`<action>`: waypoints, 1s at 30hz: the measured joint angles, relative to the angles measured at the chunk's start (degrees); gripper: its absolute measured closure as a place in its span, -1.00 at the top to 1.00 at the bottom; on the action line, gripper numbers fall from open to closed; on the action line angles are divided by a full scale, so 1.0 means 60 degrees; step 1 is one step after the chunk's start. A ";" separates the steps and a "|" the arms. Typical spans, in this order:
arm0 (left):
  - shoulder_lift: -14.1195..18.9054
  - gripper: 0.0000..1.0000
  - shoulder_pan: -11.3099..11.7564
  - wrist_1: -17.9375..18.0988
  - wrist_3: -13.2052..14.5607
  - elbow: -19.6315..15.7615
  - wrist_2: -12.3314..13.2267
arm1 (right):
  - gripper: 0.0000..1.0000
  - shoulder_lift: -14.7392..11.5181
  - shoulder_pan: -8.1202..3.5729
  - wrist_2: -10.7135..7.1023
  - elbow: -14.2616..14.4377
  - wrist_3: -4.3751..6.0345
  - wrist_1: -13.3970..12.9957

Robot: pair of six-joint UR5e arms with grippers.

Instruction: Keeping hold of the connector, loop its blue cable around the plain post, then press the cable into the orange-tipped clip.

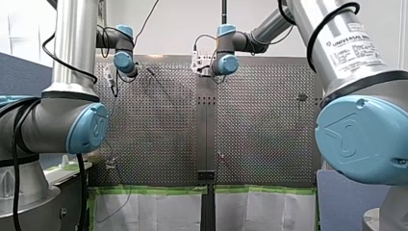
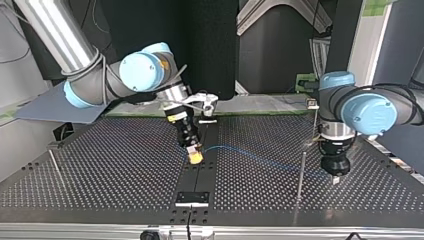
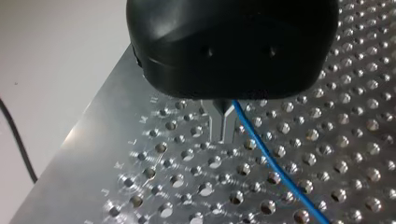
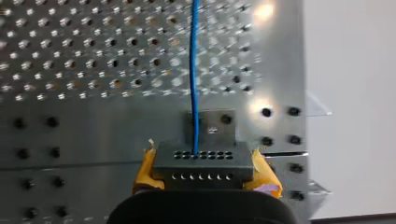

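Gripped nearest the lens, the dark grey rectangular connector (image 4: pixel 201 173) sits between the yellow pads (image 4: pixel 145 170) of my right pincer (image 4: pixel 203 164), which is closed on it. Its thin blue cable (image 4: pixel 194 70) runs over the perforated metal desk (image 4: pixel 70 130) towards the slim plain metal post (image 2: pixel 301 175), passing my left pincer (image 3: pixel 222 126), whose state I cannot tell. Step in hand: looping, not yet made. Next: carry the connector round the post without loosening the grip.

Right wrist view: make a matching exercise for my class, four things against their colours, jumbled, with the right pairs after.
Things:
1. connector
2. cable
3. pads
4. table

Colours:
A. yellow
B. silvery
C. dark grey
D. blue

Pairs: 1-C, 2-D, 3-A, 4-B
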 joint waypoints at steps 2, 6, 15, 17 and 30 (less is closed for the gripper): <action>-0.0091 -1.00 -0.0025 0.0038 -0.0003 0.0009 0.0078 | -1.00 0.0138 -0.0020 0.0075 -0.0002 -0.0011 -0.0022; -0.0413 -1.00 -0.0085 0.0070 -0.0012 0.0023 0.0207 | -1.00 0.0375 -0.0052 0.0173 -0.0006 -0.0062 -0.0056; -0.0656 -1.00 -0.0243 0.0142 -0.0109 0.0017 0.0326 | -1.00 0.0712 -0.0073 0.0647 -0.0003 -0.0119 -0.0011; -0.0665 -1.00 -0.0293 0.0158 -0.0122 0.0002 0.0321 | -1.00 0.0821 -0.0066 0.0756 -0.0003 -0.0133 0.0121; -0.1125 -1.00 -0.0599 0.0131 -0.0225 -0.0029 0.0258 | -1.00 0.1786 0.0210 0.0889 0.0151 -0.0184 0.0602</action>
